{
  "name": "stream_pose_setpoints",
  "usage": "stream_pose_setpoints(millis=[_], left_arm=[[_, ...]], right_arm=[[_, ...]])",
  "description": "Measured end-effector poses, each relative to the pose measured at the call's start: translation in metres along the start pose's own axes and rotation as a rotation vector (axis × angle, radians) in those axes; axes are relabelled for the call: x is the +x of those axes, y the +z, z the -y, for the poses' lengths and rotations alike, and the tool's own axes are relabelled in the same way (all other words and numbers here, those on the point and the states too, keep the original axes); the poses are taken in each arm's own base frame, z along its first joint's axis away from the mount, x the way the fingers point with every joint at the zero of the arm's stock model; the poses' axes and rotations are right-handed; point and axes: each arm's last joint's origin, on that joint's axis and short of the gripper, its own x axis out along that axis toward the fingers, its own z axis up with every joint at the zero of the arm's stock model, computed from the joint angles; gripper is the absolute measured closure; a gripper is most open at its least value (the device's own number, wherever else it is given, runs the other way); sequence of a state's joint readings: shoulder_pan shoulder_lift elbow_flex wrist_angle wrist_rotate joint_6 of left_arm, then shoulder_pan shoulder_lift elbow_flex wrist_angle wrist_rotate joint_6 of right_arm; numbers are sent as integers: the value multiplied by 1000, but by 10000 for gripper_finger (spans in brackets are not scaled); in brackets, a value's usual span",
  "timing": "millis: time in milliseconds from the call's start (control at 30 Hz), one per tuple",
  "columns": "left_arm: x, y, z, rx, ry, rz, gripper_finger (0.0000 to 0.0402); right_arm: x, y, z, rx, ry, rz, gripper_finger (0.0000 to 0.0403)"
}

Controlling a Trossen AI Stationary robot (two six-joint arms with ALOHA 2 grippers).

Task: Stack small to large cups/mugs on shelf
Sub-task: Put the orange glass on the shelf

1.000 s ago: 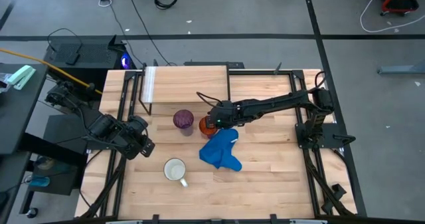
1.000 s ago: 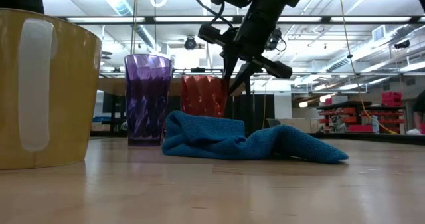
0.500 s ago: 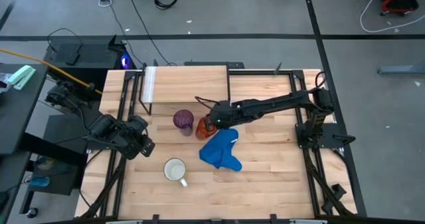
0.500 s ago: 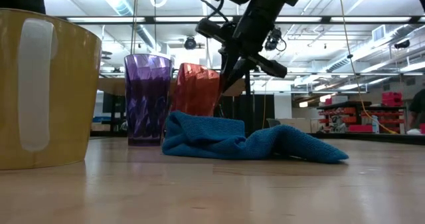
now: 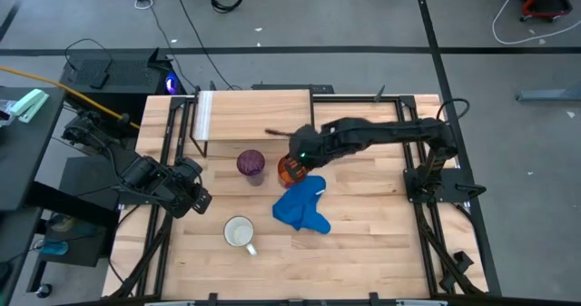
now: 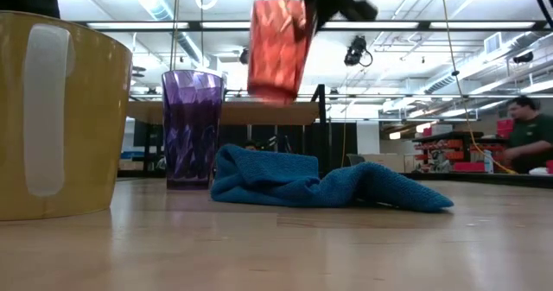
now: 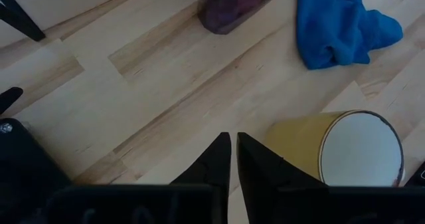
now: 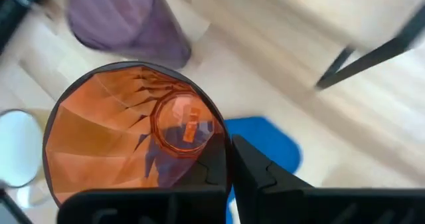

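There are three drinking vessels: one orange cup [image 5: 291, 169], one purple tumbler [image 5: 251, 164] and one mug [image 5: 240, 232], which looks yellow from the side. One blue cloth [image 5: 302, 206] lies on the table [image 5: 363, 242]. One shelf [image 5: 259, 113] stands at the far edge. Two arms are present, each with one hand. One person [image 6: 521, 136] shows in the room.

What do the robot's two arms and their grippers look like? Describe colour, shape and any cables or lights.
Both arms are dark, jointed and slim. The right arm shows a small green light near its wrist and a thin dark cable. The left gripper has two black, tapering fingers; the right gripper has black, tapering ones too.
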State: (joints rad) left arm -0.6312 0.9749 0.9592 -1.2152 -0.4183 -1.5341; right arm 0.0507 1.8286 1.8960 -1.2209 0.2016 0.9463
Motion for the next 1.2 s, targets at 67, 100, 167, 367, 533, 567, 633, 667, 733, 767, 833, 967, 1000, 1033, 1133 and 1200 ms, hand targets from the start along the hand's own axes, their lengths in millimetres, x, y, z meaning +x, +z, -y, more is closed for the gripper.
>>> stream_pose_setpoints(millis=[67, 100, 167, 367, 533, 567, 633, 667, 733, 767, 833, 967, 1000, 1033, 1133, 1200], left_arm=[[0, 0, 0, 0, 0, 0, 367], [0, 0, 0, 0, 0, 0, 366], [0, 0, 0, -2, 0, 0, 366], [0, 0, 0, -7, 0, 0, 375], [0, 0, 0, -12, 0, 0, 375], [0, 0, 0, -22, 0, 0, 374], [0, 0, 0, -27, 0, 0, 373], [0, 0, 0, -28, 0, 0, 372], [0, 0, 0, -35, 0, 0, 374], [0, 0, 0, -44, 0, 0, 375], [0, 0, 0, -55, 0, 3, 378], [0, 0, 0, -79, 0, 9, 381], [0, 0, 0, -79, 0, 14, 381], [0, 1, 0, -79, 0, 20, 380], [0, 1, 0, -83, 1, 34, 377], [1, 3, 0, -91, 5, 38, 377]], right_arm=[[-19, 6, 5, -19, -35, 26, 396], [-27, 10, 8, -23, -54, 36, 396], [-40, 17, 13, -21, -70, 65, 396], [-65, 45, 27, -9, -36, 153, 396], [-72, 71, 50, 14, -60, 212, 396], [-73, 77, 55, 20, -61, 227, 396], [-75, 90, 65, 40, -57, 257, 396], [-76, 96, 70, 54, -44, 267, 396], [-78, 109, 80, 88, -3, 297, 396], [-79, 116, 84, 102, 24, 315, 396], [-80, 127, 96, 138, 62, 327, 396], [-80, 143, 120, 197, 100, 321, 396], [-80, 146, 126, 211, 109, 316, 396], [-81, 150, 131, 227, 118, 314, 396], [-82, 157, 148, 290, 142, 300, 396], [-81, 157, 150, 297, 140, 293, 396]])
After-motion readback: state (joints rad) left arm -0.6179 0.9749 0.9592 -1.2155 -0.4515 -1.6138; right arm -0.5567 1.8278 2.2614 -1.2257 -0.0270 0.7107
